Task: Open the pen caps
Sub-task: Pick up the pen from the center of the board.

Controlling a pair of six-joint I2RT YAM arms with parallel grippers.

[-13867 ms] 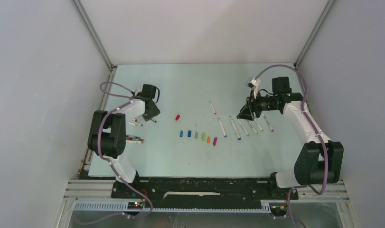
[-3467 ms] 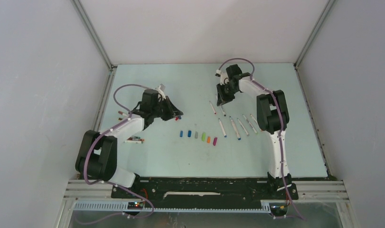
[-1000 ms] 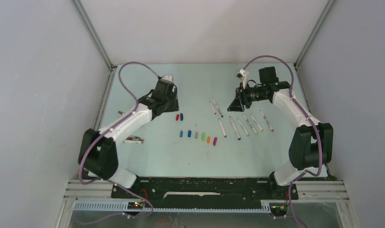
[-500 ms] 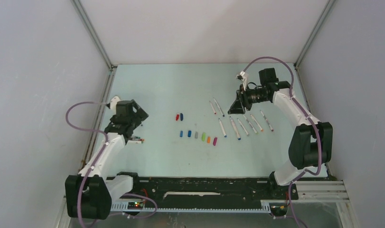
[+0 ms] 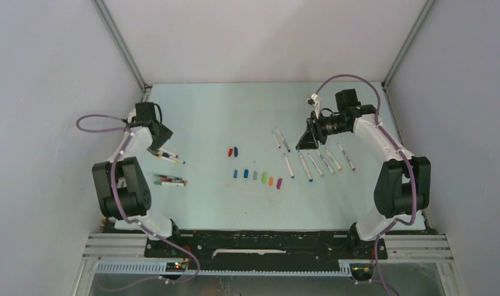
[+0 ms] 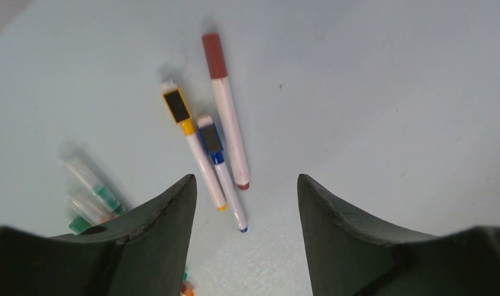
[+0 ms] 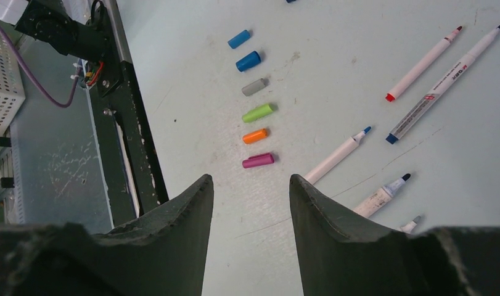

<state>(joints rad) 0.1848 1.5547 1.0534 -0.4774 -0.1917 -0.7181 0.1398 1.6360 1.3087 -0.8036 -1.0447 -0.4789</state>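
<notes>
Pale table (image 5: 247,203): left jaws apart, empty, over three pens (image 6: 225,111); right jaws likewise above other pens.

Left arm (image 5: 125,147): elbow bent sharply near its base; forearm raised to the far left
Left gripper (image 6: 244,180): aimed downward; fingers apart, nothing between them
Right arm (image 5: 375,134): extended far; wrist turned leftward
Right gripper (image 7: 250,179): fingers parted (roughly halfway); empty

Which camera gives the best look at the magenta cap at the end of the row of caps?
The right wrist view: the magenta cap lies large and sharp beside the orange cap. The top external view shows that cap only as a tiny speck. The left wrist view misses it.
</notes>
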